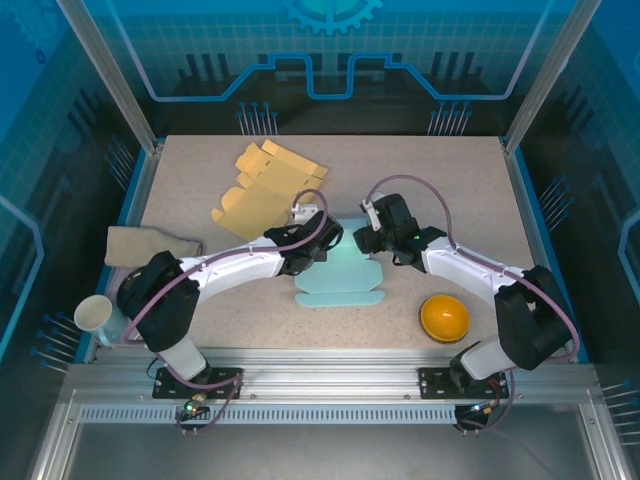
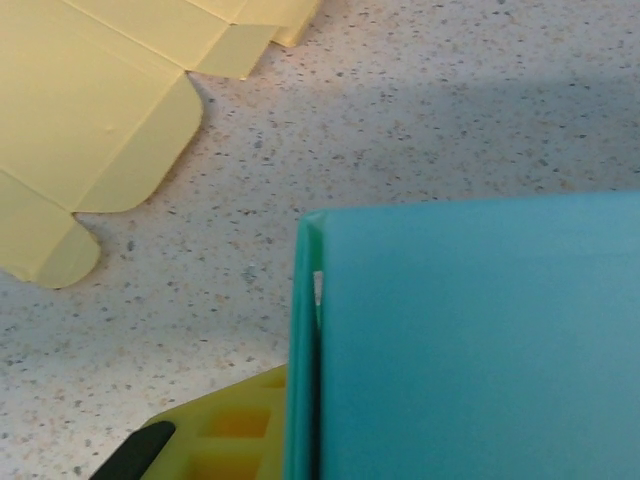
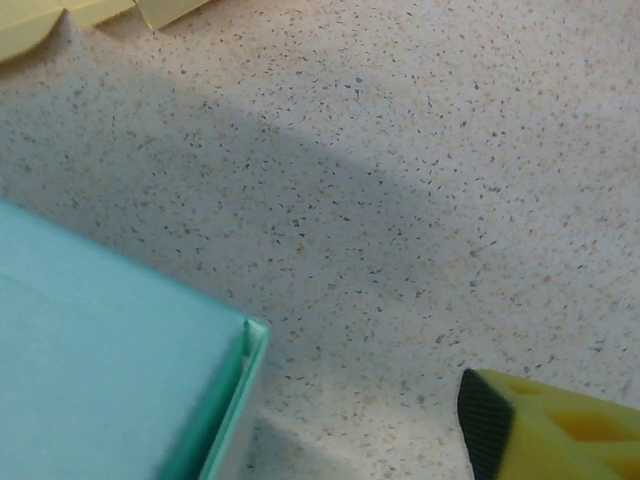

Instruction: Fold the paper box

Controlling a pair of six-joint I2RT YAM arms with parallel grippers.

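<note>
Box: teal paper box [image 1: 340, 285] mid-table, part-folded, between both grippers.
Left gripper [image 1: 328, 238]: nearly closed, pinching box's left wall.
Right gripper [image 1: 368, 240]: spread apart, holding nothing, finger [image 3: 540, 430] clear of box.
Far-left: flat yellow cutout [image 1: 262, 185].

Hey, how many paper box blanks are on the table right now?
2. A yellow box blank lies flat at the far left of the table; a teal box blank, partly folded up, sits in the middle. The arms could be hiding more.
</note>
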